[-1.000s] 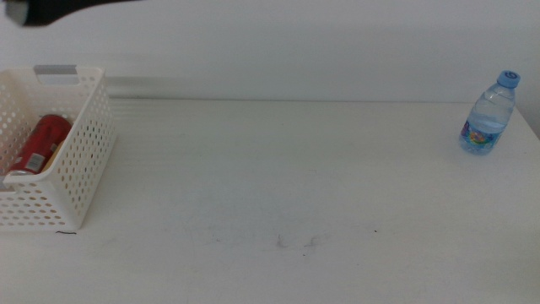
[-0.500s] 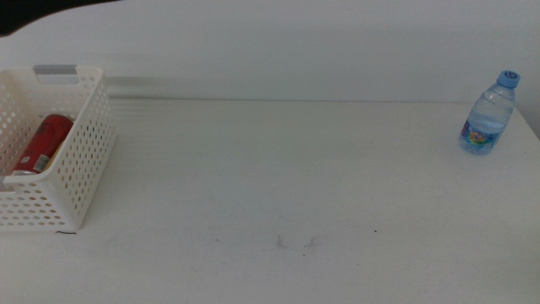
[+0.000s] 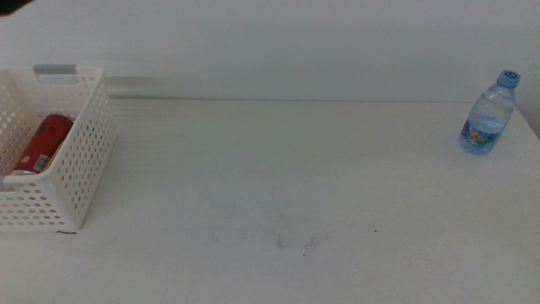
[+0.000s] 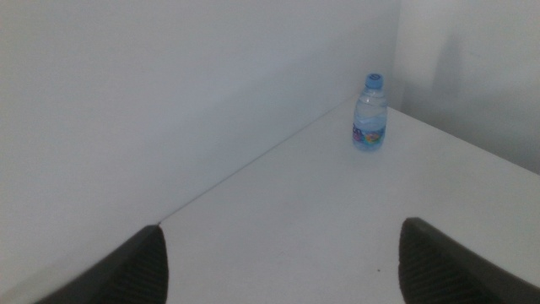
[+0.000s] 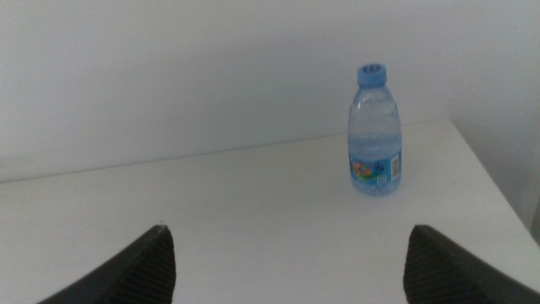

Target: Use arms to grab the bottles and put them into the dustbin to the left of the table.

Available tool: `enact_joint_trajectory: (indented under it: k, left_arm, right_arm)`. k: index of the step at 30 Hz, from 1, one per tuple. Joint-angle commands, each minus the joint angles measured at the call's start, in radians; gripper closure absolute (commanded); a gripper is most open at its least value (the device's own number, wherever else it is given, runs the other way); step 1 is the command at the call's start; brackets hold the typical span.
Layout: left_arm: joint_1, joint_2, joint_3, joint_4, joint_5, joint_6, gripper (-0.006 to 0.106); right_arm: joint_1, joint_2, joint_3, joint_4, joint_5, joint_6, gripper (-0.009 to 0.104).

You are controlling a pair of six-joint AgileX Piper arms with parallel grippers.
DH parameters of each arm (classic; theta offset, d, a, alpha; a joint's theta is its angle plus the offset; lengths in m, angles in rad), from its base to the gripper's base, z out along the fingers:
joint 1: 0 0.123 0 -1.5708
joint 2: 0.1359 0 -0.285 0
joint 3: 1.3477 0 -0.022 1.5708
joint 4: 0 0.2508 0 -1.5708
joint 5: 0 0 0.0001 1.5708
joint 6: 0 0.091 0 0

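Standing alone far from the basket (image 3: 80, 152) holding the can (image 3: 40, 143), the water bottle (image 3: 488, 114) awaited both wide-open, empty tools, left tool (image 4: 278, 257) and right tool (image 5: 287, 262).

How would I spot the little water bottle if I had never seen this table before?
Start at the big white table and follow its back edge to the far right corner, opposite the white perforated basket on the left. The water bottle stands there upright, alone. It is small and clear with a light blue cap and a colourful label, unlike the red can lying in the basket.
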Motion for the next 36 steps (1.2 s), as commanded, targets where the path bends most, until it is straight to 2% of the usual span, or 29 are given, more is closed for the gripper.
enact_joint_trajectory:
  k: [1, 2, 5, 6, 8, 11, 13, 16, 18, 22, 25, 30, 33, 36]
  left_arm:
    - [-0.007, -0.002, 0.0, 0.002, -0.024, 0.0, 0.007]
    - [-0.007, -0.002, 0.0, 0.002, -0.024, 0.0, 0.007]
    - [-0.007, -0.002, 0.0, 0.004, -0.024, 0.0, 0.007]
    - [-0.007, -0.002, 0.0, 0.013, -0.024, 0.0, 0.007]
    - [-0.007, -0.002, 0.0, 0.019, -0.024, 0.0, 0.007]
    - [-0.007, -0.002, 0.0, 0.019, -0.024, 0.0, 0.007]
    - [-0.007, -0.002, 0.0, 0.023, -0.024, 0.0, 0.007]
    - [-0.007, -0.002, 0.0, 0.023, -0.024, 0.0, 0.007]
    - [-0.007, -0.002, 0.0, 0.025, -0.024, 0.0, 0.007]
    - [-0.007, -0.002, 0.0, 0.028, -0.024, 0.0, 0.007]
    - [-0.007, -0.002, 0.0, 0.028, -0.024, 0.0, 0.007]
    - [-0.007, -0.002, 0.0, 0.028, -0.024, 0.0, 0.007]
    - [-0.007, -0.002, 0.0, 0.029, -0.022, 0.0, 0.007]
    - [-0.007, -0.002, 0.0, 0.029, -0.022, 0.0, 0.007]
  right_arm:
    - [-0.004, 0.108, -0.034, -0.017, -0.052, -0.022, 0.007]
    - [-0.004, 0.144, -0.034, -0.032, -0.074, -0.027, 0.007]
    - [-0.004, 0.316, 0.021, -0.17, -0.254, -0.039, 0.007]
    - [-0.004, 0.386, 0.042, -0.179, -0.344, -0.02, 0.007]
    - [-0.004, 0.531, 0.052, -0.154, -0.486, 0.009, 0.007]
    - [-0.004, 0.77, 0.049, -0.1, -0.743, -0.057, 0.007]
    - [-0.004, 0.93, 0.035, 0.0, -0.916, -0.149, 0.007]
    - [-0.004, 1.121, -0.005, 0.142, -1.088, -0.295, 0.007]
    - [-0.004, 1.219, -0.028, 0.224, -1.191, -0.332, 0.007]
    - [-0.004, 1.378, -0.069, 0.258, -1.364, -0.256, 0.007]
    - [-0.004, 1.476, -0.115, 0.284, -1.442, -0.256, 0.007]
    - [-0.004, 1.569, -0.203, 0.316, -1.455, -0.256, 0.007]
    - [-0.004, 1.61, -0.263, 0.284, -1.45, -0.223, 0.007]
    - [-0.004, 1.654, -0.339, 0.245, -1.414, -0.286, 0.007]
